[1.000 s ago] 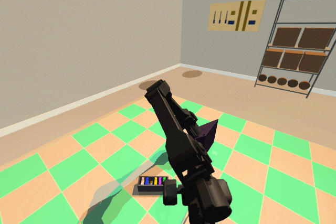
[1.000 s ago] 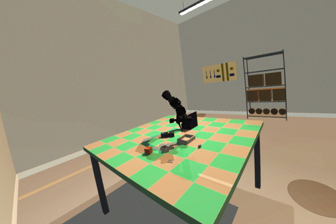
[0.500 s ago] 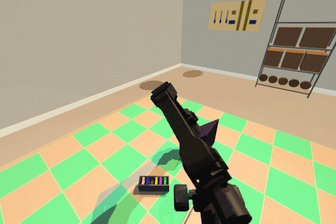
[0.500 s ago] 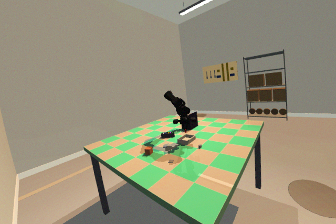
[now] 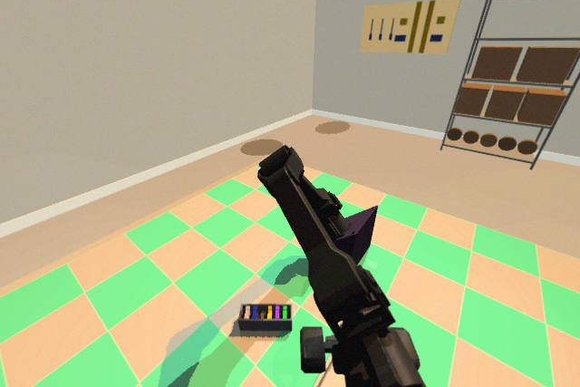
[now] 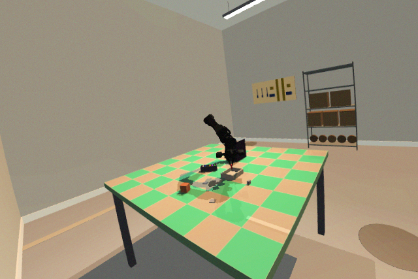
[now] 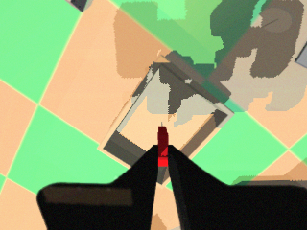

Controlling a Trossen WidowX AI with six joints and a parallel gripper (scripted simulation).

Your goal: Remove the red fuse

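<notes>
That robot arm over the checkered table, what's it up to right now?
The arm's gripper is shut on a small red fuse and holds it above the open tray, with the tip over the tray's inside. The fuse block sits apart on the table, five other coloured fuses in it and one slot bare. The fuse has not been let go yet.

Orange cube (image 6: pixel 184 187) on checkered table (image 6: pixel 270 201); metal shelf (image 6: pixel 330 105) against wall.
</notes>
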